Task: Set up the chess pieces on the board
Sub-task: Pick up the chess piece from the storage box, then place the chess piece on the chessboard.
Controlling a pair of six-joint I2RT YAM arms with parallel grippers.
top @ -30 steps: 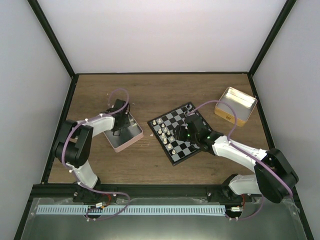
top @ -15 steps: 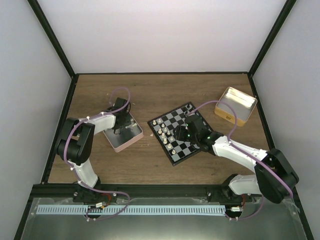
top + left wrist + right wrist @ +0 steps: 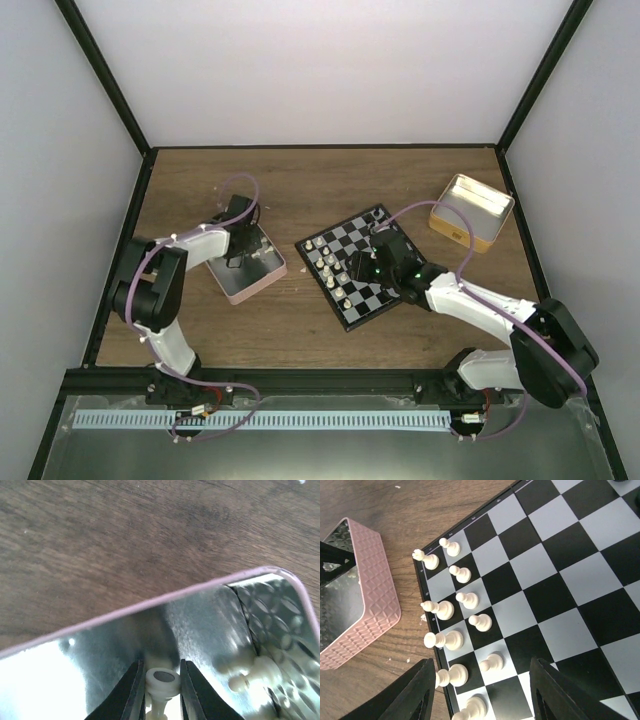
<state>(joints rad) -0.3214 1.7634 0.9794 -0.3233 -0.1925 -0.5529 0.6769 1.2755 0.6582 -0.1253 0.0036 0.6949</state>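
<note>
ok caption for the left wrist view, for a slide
Left gripper shut on a cream-white chess piece inside the pink-rimmed tin, spare pieces lying nearby

Even bright light; glare whitens the pink tin (image 3: 40,680)

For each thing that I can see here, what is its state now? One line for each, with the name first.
Left gripper: shut on a white piece inside the pink tin.
Right gripper: open, empty, over the board.
Pink tin: open, holds loose pieces.
Yellow tin: open; contents unclear.
Board: flat, partly set.
Pieces on board: white, upright, in two rows along one edge; some black ones toward the opposite side.
</note>
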